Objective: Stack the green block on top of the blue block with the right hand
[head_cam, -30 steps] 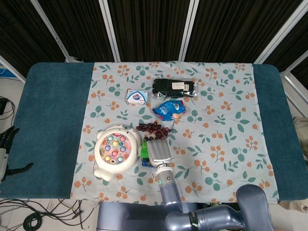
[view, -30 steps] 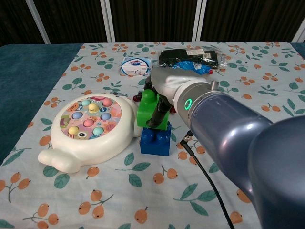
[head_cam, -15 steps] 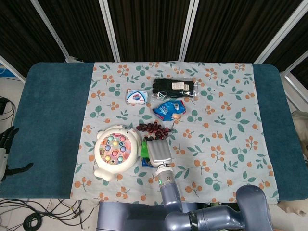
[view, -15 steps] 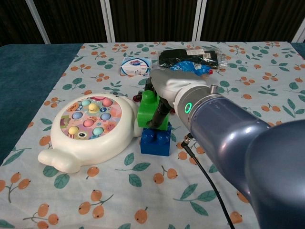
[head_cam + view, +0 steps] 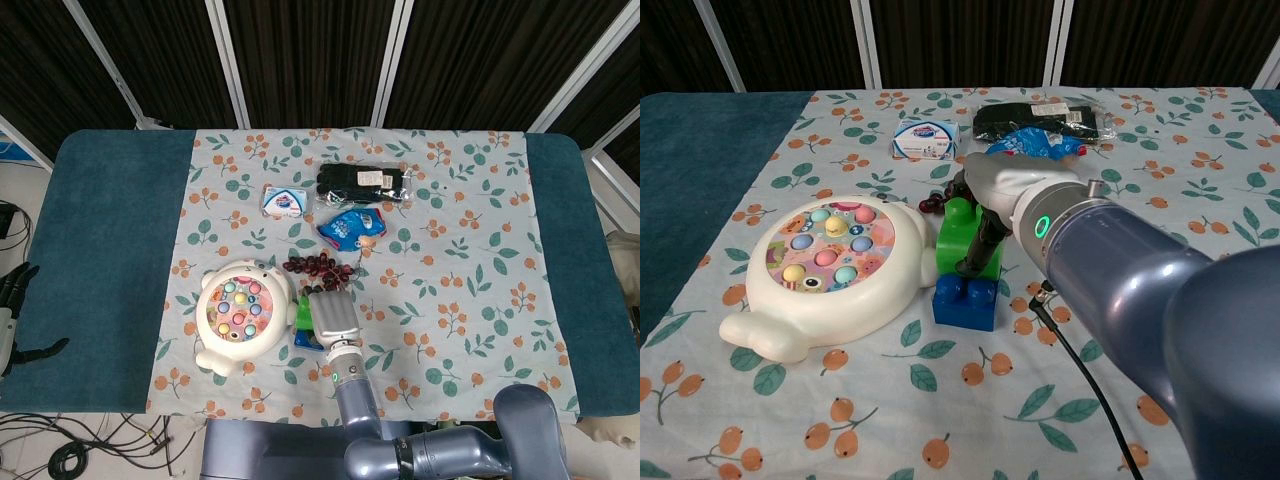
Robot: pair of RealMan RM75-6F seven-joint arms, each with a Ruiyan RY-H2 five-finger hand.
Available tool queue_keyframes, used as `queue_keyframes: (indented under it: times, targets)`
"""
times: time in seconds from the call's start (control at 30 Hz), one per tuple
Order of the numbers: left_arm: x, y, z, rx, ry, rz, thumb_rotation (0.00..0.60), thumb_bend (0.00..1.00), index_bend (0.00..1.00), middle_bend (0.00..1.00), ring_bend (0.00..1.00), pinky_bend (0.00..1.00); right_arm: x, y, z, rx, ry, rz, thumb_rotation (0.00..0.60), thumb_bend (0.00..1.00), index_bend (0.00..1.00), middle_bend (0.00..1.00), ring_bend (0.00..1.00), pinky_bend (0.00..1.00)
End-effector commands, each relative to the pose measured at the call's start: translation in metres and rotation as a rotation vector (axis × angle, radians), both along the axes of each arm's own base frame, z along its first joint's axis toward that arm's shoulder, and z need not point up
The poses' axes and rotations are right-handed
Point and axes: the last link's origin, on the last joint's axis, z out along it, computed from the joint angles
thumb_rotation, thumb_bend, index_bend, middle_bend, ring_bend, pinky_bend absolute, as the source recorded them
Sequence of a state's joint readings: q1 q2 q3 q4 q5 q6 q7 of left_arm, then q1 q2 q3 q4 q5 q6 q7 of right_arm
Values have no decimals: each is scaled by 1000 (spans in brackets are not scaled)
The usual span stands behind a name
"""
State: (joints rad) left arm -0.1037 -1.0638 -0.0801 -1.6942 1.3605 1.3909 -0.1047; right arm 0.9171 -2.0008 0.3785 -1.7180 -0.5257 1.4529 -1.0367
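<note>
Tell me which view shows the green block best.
The chest view. There the green block shows from the side, sitting on the blue block, gripped by the right hand. In the head view that hand covers nearly all of it; only a green sliver peeks out beside it.

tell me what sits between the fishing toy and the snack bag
The grapes lie between the toy and the blue bag, clearest in the head view.
</note>
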Motion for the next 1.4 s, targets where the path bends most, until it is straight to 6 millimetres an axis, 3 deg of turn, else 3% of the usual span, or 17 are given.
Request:
queue_keyframes:
  times: [0.03,0.73,0.97,1.1,1.3,1.4]
  targets:
    - [0,0,0,0,0,0,600,0,0,0,0,0,-1,0,1,-1,4,-2,600,503,608,536,469,514]
    - [0,0,0,2,1,2,600,0,0,0,0,0,-13,4,-6,41,25,-15,600,503,608,534,470,513]
    - [0,0,0,2,2,1,600,0,0,0,0,0,-12,4,-4,40,8,-9,600,471,606,486,444,463]
    - [0,0,0,4,3,1,600,0,0,0,0,0,-12,3,-2,35,1,-6,600,415,506,391,379,411]
    - [0,0,0,7,3,2,600,0,0,0,0,0,-13,3,1,28,-10,1,600,317,229,183,193,278]
    - [0,0,1,9,4,2,600,0,0,0,0,0,-13,2,4,18,-16,4,600,285,136,126,139,248]
